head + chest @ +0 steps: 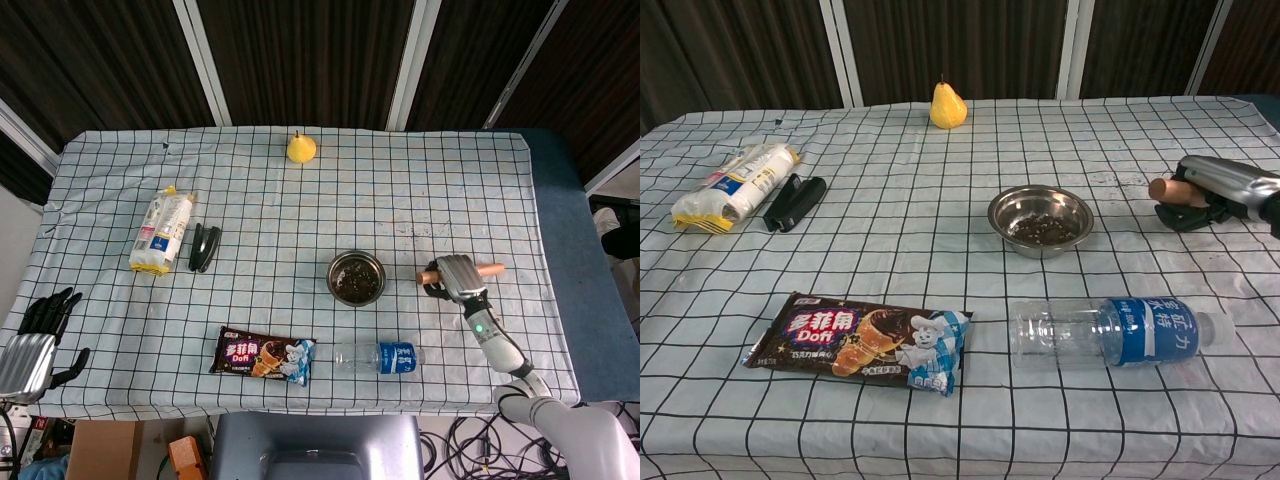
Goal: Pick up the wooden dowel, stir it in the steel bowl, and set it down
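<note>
Now the right hand (457,275) grips the wooden dowel (489,268), held level, low over the checked tablecloth (300,220).
Its fingers wrap the dowel right of the steel bowl (356,278); the left hand (40,325) hangs spread over the table's front left corner.

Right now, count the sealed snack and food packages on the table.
2. The brown Dofi wrapper lies near the front edge, left of the water bottle. The yellow-white packet lies at the left, beside the black stapler. None seems hidden.
</note>
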Action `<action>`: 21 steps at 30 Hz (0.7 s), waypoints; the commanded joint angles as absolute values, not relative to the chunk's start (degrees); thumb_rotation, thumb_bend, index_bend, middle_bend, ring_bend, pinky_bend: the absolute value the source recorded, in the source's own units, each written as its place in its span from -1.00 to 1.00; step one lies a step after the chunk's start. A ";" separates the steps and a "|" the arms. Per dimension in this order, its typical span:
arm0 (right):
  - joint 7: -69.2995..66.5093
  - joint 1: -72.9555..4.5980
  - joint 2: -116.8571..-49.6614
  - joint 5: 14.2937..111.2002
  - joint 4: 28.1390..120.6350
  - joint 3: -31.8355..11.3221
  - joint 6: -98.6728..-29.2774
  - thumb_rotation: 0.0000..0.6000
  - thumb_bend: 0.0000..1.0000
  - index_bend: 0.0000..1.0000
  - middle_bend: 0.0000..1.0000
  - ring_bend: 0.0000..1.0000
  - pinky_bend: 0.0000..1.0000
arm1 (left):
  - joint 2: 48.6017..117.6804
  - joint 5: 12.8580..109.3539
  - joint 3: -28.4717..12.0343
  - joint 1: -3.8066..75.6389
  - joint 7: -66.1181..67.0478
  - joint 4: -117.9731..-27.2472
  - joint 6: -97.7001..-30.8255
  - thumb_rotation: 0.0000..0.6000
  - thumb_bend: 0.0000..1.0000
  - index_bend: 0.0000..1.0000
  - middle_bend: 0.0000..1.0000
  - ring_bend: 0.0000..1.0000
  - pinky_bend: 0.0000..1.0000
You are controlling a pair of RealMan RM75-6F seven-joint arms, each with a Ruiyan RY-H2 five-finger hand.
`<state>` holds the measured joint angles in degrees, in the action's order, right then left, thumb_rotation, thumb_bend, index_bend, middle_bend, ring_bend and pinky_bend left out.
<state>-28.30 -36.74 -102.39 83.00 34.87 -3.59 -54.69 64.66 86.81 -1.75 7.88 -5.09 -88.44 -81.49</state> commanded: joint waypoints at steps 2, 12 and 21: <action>-28.71 -36.94 -102.38 82.73 34.42 -3.95 -54.14 0.36 0.11 -0.54 -0.43 -0.51 -0.26 | 64.46 85.91 -1.86 8.39 -5.35 -88.31 -80.27 1.00 -0.25 -1.00 -1.00 -1.00 -0.86; -26.25 -37.22 -97.71 83.45 40.90 -3.24 -51.82 0.30 -0.36 -1.00 -0.88 -1.00 -0.59 | 65.03 86.71 -1.69 9.00 -4.89 -88.32 -80.03 1.00 -0.24 -1.00 -1.00 -1.00 -0.86; -19.63 -37.08 -94.70 82.90 45.33 -3.17 -50.65 0.29 -0.50 -1.00 -0.93 -1.00 -0.71 | 65.33 85.86 -2.32 8.82 -6.08 -87.56 -80.77 1.00 -0.25 -1.00 -1.00 -1.00 -0.87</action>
<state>-20.80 -37.22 -95.40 82.85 44.53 -3.33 -50.62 65.34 85.81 -2.32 8.84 -5.99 -87.52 -80.69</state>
